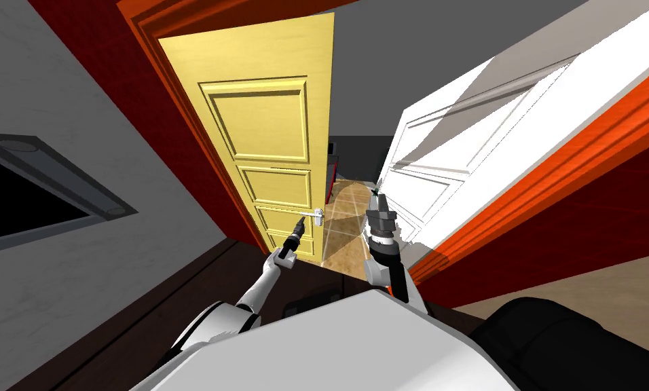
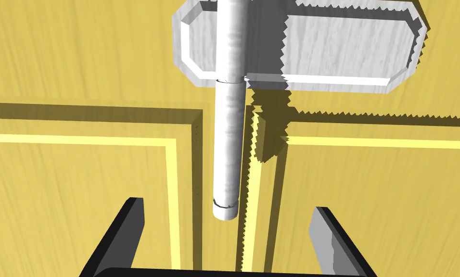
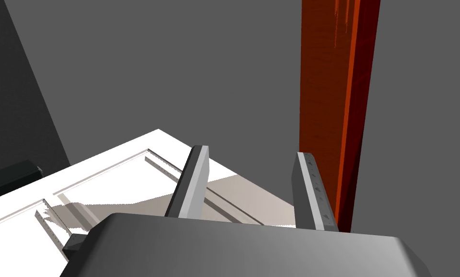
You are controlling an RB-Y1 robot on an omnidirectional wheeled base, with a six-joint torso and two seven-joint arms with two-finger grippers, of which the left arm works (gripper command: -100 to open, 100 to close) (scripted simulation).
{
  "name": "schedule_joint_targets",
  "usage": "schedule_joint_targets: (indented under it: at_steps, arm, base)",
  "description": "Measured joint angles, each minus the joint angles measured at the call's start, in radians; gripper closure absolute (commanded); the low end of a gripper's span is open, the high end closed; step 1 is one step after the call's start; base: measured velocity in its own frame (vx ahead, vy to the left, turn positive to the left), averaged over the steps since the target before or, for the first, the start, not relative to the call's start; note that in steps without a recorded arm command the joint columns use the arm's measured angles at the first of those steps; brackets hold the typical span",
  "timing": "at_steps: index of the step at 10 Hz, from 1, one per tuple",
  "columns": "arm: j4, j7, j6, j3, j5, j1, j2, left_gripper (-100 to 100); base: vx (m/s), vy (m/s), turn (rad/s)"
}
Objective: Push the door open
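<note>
Plainly the left gripper (image 2: 227, 207), fingers wide and empty, is nearer the yellow door (image 2: 80, 192), whose lever handle (image 2: 229, 144) runs lengthwise toward their gap.

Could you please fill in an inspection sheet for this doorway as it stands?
Surface: tiled floor past the doorway.
Job's things: yellow door ajar, grey handle on it.
Clutter: black rounded object at my right.
Grippers: left gripper open, aimed at the handle's tip; right gripper open, by the white door.
Cables: nothing seen.
Surroundings: red frame, grey wall.
</note>
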Motion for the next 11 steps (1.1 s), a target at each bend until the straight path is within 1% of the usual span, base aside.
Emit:
schedule_joint_targets:
  at_steps: [2, 3, 4, 5, 6, 8, 11]
  arm:
    - [0.004, -0.003, -0.003, 0.005, 0.001, 0.000, -0.006, -100]
    - [0.003, -0.005, -0.003, 0.007, 0.002, 0.001, -0.013, -100]
    - [0.001, -0.006, -0.003, 0.009, 0.002, 0.004, -0.023, -100]
    - [0.013, -0.008, -0.009, 0.012, 0.003, -0.001, -0.036, -100]
    - [0.014, -0.008, -0.011, 0.013, 0.003, -0.002, -0.037, 100]
    - [0.010, -0.007, -0.011, 0.014, 0.004, -0.005, -0.036, 100]
    - [0.013, -0.007, -0.008, 0.012, 0.003, 0.000, -0.036, 100]
  base:
    - [0.195, -0.068, -0.022]
    - [0.180, -0.107, -0.030]
    - [0.175, -0.080, -0.013]
    - [0.075, -0.029, 0.001]
    - [-0.010, 0.000, 0.002]
    - [-0.023, 0.011, -0.006]
    - [-0.009, 0.004, 0.001]
